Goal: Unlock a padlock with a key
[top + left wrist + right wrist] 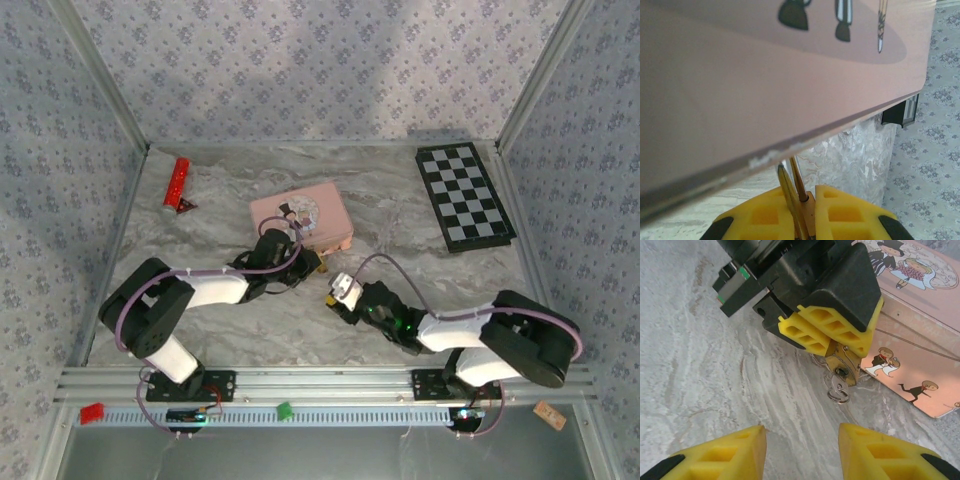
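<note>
Nearest, the right end effector (pixel 801 442) is held with its fingers apart and empty, above the worktop (pixel 700 365). Just ahead, the padlock (pixel 844 367) is clamped by the left end effector (pixel 832 340), beside the pink tin (pixel 920 355), a small ring (pixel 838 394) hanging under it. The key cannot be told apart. If the ring is pinched off-centre, the padlock may be twisted out of the clamp.
</note>
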You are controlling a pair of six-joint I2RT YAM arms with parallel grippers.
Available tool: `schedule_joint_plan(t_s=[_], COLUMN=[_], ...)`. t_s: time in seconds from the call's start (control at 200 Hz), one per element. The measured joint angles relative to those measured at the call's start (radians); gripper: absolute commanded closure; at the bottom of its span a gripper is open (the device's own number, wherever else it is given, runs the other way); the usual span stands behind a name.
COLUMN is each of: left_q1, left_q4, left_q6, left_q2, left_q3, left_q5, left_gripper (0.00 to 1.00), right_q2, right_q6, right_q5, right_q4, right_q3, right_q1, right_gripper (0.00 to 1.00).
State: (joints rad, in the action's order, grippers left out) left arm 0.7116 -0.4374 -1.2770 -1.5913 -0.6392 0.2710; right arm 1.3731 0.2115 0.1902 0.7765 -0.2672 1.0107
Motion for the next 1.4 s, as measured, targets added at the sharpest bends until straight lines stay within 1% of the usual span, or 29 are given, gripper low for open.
schedule_joint_plan(t_s=[0.295,0.425,0.625,0.725,0.8,0.985,1.399], left_q1=[0.002,0.004,0.008,0.009,0.009,0.009,0.009], left_q4=[0.002,0.001,0.004,0.006,0.006,0.008,0.008], left_q6=[0.0,0.0,0.0,0.0,0.0,0.0,0.0], left_q2=[0.0,0.0,0.0,0.0,0.0,0.0,0.0], left_q3=[0.0,0.0,0.0,0.0,0.0,-0.002,-0.002], left_q5=[0.002,0.002,0.001,0.001,0.001,0.001,-0.002], left_gripper=[0.95,0.95,0.95,0.95,0.95,0.95,0.95], right_q2=[0.116,0.172,0.23,0.243,0.246,0.25,0.266], right_q6=[0.091,0.114,0.139,0.147,0.15,0.152,0.152], right_q5=[0.112,0.147,0.195,0.215,0.22,0.225,0.224], right_q4=[0.14,0.176,0.217,0.228,0.23,0.228,0.212], right_q3=[-0.024,-0.047,-0.072,-0.079,-0.08,-0.087,-0.099], right_q1=[0.009,0.014,0.024,0.024,0.024,0.024,0.024], right_gripper=[0.58,0.58,0.62,0.64,0.7,0.8,0.86])
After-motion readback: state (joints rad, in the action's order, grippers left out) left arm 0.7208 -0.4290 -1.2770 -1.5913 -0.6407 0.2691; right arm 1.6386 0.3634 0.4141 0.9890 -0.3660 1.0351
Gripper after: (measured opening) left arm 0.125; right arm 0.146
